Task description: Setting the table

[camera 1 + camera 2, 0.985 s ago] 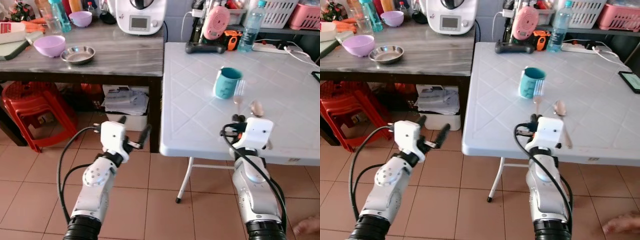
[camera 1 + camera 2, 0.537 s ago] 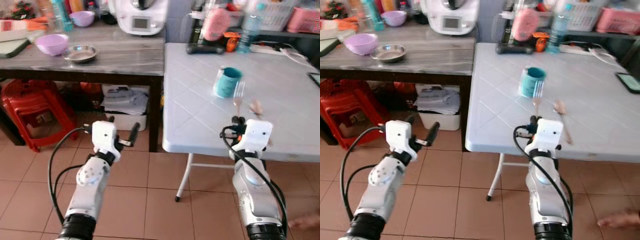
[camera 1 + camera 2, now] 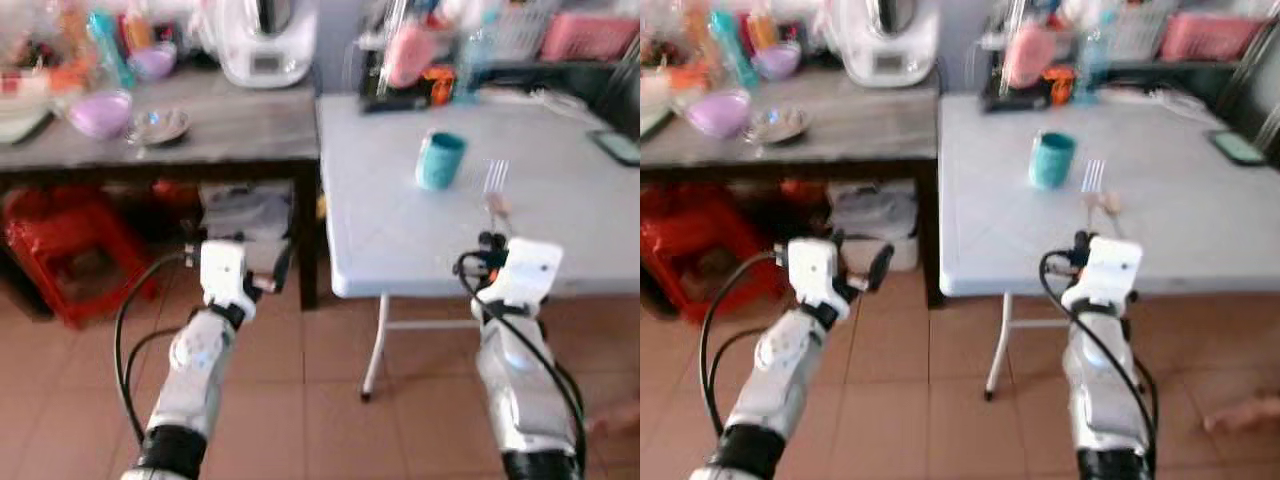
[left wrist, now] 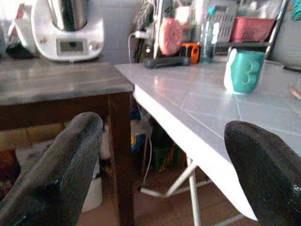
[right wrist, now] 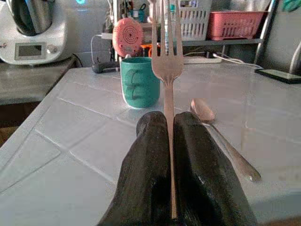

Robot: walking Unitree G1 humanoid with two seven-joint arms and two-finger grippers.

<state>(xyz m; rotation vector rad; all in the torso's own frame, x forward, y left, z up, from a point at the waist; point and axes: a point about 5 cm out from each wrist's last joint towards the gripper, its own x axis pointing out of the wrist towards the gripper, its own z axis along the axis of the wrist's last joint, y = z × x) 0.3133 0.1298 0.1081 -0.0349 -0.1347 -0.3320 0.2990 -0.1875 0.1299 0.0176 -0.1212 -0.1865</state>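
Right gripper point(image 5: 170, 141): the two black fingers are pressed together on the handle of a silver metal fork point(image 5: 165, 61). The fork stands upright across the fingers, tines up, over the near edge of the white plastic folding worktop point(image 3: 560, 215). In the head view the fork point(image 3: 495, 180) rises above the right wrist, just past the worktop's front rim.

Silver metal spoon point(image 5: 221, 136): lies flat on the white worktop, just beside the fork's line, bowl pointing away from the robot. Not touching the gripper.

Teal ceramic mug point(image 3: 440, 160): upright on the white worktop, beyond the fork and spoon, slightly to the robot's left of them.

Left gripper point(image 4: 160, 155): fingers wide apart, holding nothing. It is held low, in front of the grey worktop's right end, a little above the height of the white worktop.

Grey wooden worktop point(image 3: 240, 115), on the robot's left and set against the white one: carries a lilac plastic bowl point(image 3: 98, 110), a small steel dish point(image 3: 158, 125) beside it, and a white kitchen machine point(image 3: 265, 40) at the back.

Head views blurred; small detail at the back of the white worktop not readable.
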